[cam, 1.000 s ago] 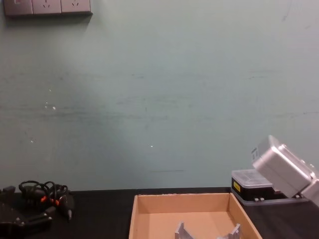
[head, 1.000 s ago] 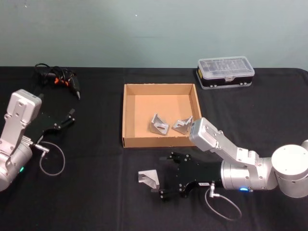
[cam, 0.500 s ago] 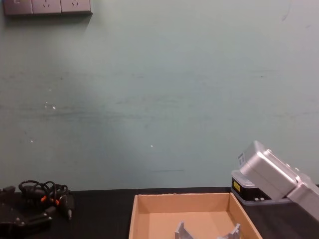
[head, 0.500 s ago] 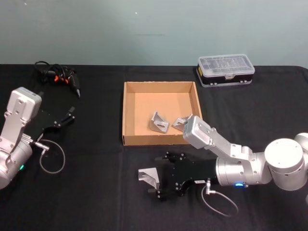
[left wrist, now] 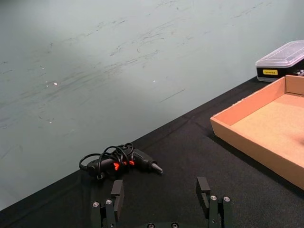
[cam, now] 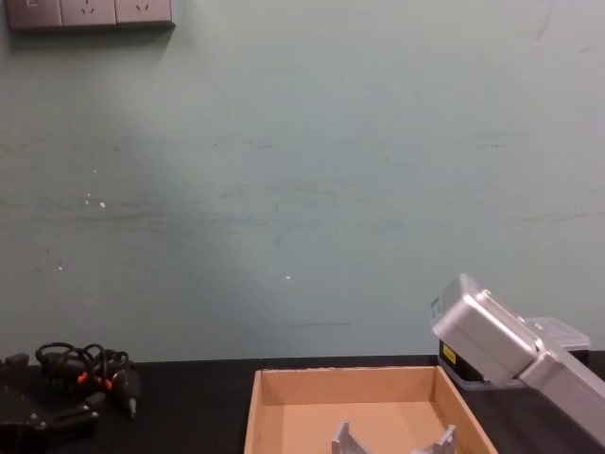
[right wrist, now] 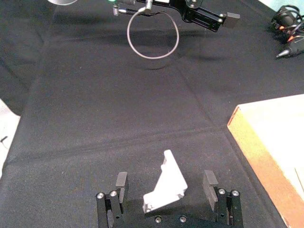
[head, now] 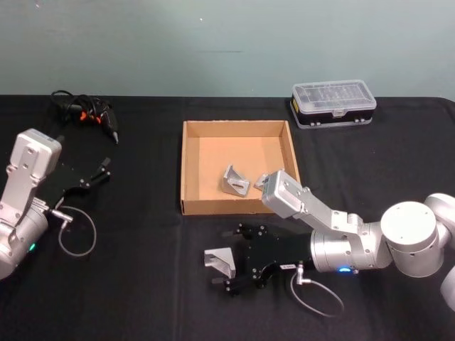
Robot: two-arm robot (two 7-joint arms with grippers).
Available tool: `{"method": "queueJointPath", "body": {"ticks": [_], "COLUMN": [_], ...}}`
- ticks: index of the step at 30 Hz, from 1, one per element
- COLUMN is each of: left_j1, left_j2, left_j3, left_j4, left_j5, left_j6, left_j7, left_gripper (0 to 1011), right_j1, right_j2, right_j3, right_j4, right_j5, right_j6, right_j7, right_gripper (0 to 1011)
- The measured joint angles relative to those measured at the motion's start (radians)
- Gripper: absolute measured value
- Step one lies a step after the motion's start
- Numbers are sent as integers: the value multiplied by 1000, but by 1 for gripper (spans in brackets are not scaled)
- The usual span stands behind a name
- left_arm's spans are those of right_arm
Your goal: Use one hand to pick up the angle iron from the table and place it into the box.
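now the angle iron (head: 220, 261) lies on the table (head: 142, 291) at lower centre of the head view, just below the box (head: 183, 170), between the wide-open jaws of the right gripper (head: 229, 257). the jaws seem apart from it, though that is hard to tell. two brackets (head: 235, 181) lie inside the box. the left gripper (head: 99, 174), also wide, sits at far left.

A plain test lab or workshop: a wide table (head: 142, 298) draped in matte black stands against a bare pale green wall (cam: 302, 189) with a row of power sockets (cam: 90, 11) high up, and a corded hand tool (head: 89, 115) and a clear-lidded parts case (head: 333, 104) lie on it.
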Motion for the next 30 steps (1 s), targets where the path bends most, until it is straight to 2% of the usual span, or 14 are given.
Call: {"method": "queueJointPath", "body": {"ticks": [10,14,26,30], "left_j1": [0,0,0,0], "left_j2": [0,0,0,0], "left_j3": [0,0,0,0], "left_j4": [0,0,0,0], "left_j5": [0,0,0,0], "left_j6": [0,0,0,0], "left_j7": [0,0,0,0], "left_gripper": [1000,1000,1000,1000], "right_j1": [6,9,9,7], "right_j2": [-6,-7,-7,-6], "right_j3": [-10,-15,-17,-15], "right_j4": [6,9,8,3], "right_j5": [-2,-6,-9,-10], "right_j6": [-1,-1,1,2], "right_j7": [2,2,-3,-9], "right_gripper": [1004,966,648,497]}}
